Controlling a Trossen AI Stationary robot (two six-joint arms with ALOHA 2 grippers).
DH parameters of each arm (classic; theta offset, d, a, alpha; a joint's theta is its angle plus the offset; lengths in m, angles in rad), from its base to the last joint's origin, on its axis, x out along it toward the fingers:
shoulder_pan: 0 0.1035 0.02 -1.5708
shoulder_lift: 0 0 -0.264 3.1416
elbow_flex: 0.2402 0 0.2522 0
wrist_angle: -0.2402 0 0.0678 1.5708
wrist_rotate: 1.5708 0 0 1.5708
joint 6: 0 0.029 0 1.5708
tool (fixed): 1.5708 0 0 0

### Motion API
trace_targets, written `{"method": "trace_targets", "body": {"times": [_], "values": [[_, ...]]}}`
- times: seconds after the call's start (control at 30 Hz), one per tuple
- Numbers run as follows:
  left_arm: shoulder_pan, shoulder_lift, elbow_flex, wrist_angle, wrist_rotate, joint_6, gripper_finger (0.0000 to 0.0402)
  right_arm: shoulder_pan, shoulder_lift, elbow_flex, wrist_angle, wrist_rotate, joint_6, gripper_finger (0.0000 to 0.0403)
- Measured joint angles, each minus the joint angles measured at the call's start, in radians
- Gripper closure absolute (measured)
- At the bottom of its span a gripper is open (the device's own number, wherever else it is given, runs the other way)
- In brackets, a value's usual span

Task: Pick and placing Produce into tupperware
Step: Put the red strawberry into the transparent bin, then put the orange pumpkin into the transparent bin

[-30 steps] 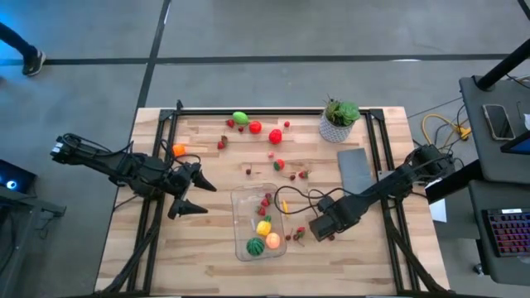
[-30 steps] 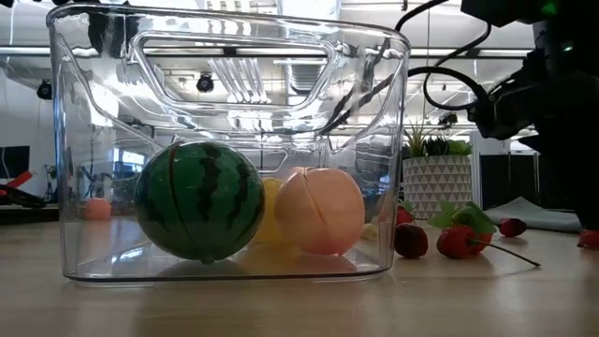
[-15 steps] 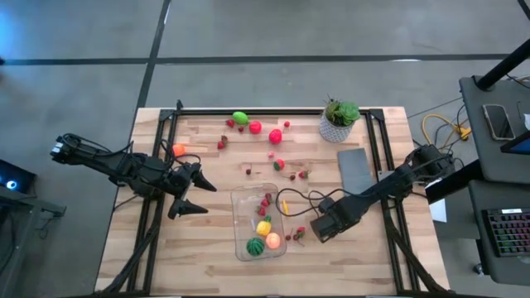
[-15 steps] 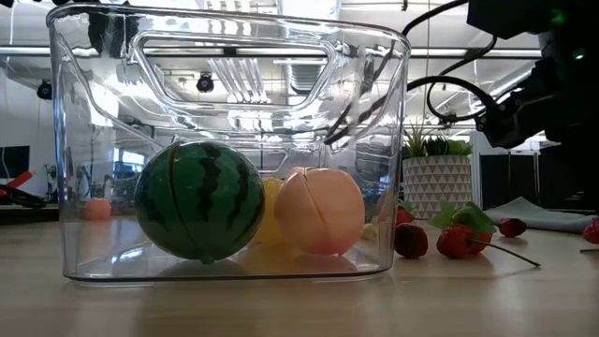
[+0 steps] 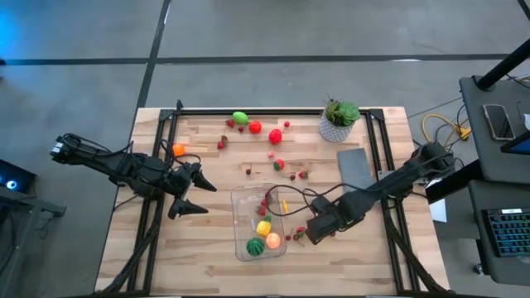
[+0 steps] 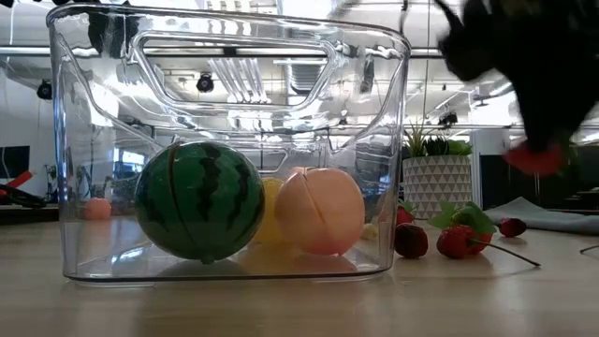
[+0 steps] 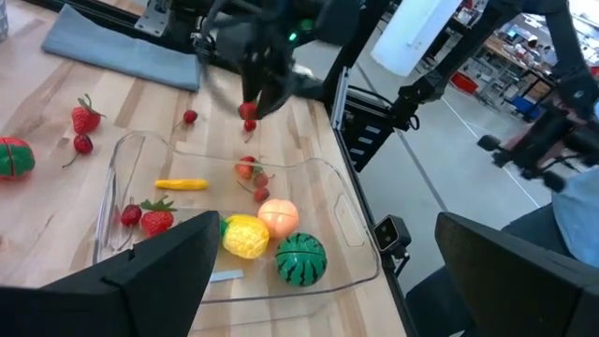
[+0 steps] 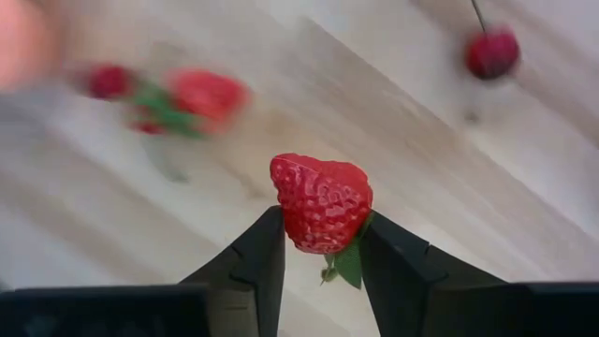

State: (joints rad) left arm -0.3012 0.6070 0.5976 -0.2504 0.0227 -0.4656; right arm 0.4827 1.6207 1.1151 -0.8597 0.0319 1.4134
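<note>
The clear tupperware point(image 5: 237, 195) stands at the table's middle near side. It holds a watermelon point(image 6: 198, 199), a peach point(image 6: 320, 211), a yellow piece and small red pieces. My right gripper point(image 5: 313, 234) hovers just right of it, pointing down, shut on a red strawberry point(image 8: 321, 201). That strawberry also shows in the low view point(image 6: 535, 157) and the left wrist view point(image 7: 248, 109). My left gripper point(image 5: 207, 199) waits open to the left of the tupperware point(image 7: 348, 217). More Produce point(image 5: 255, 127) lies scattered toward the far edge. My right gripper pinches the strawberry's lower sides point(image 8: 290, 234) between its two fingers, near the leafy end point(image 8: 349, 266). The fingers come from above, pointing down. The berry stands out past the fingertips and hangs clear of the table.
A potted plant point(image 5: 339, 118) and a flat grey slab point(image 5: 356, 168) stand at the far right. Small red pieces point(image 6: 459, 240) lie on the wood just right of the tupperware point(image 6: 94, 140). A loose cherry point(image 8: 491, 53) lies below the right gripper.
My right gripper has risen and shifted a little toward the tupperware. The strawberry, which lay low at the table a second ago, now hangs lifted clear of the wood.
</note>
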Motion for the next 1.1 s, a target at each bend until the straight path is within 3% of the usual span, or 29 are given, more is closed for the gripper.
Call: {"method": "trace_targets", "body": {"times": [0.17, 0.27, 0.5, 0.73, 0.93, 1.1], "values": [[0.000, 0.003, 0.000, 0.005, 0.000, 0.000, 0.0020, -0.041, -0.032, 0.127, 0.004, 0.125, -0.120, 0.0283], [0.000, 0.006, -0.001, 0.004, 0.000, -0.002, 0.0020, -0.105, -0.017, 0.206, 0.028, 0.132, -0.234, 0.0282], [0.000, 0.003, -0.001, 0.010, -0.018, -0.073, 0.0020, -0.254, 0.090, 0.359, 0.198, 0.003, -0.471, 0.0278], [0.000, 0.000, -0.003, 0.007, -0.020, -0.107, 0.0020, -0.277, 0.243, 0.531, 0.153, -0.088, -0.551, 0.0225], [0.000, 0.005, -0.003, 0.010, -0.020, -0.108, 0.0020, -0.266, 0.304, 0.676, -0.020, -0.063, -0.562, 0.0174], [0.000, 0.013, -0.003, 0.014, -0.020, -0.108, 0.0020, -0.240, 0.301, 0.763, -0.455, 0.039, -0.554, 0.0149]]}}
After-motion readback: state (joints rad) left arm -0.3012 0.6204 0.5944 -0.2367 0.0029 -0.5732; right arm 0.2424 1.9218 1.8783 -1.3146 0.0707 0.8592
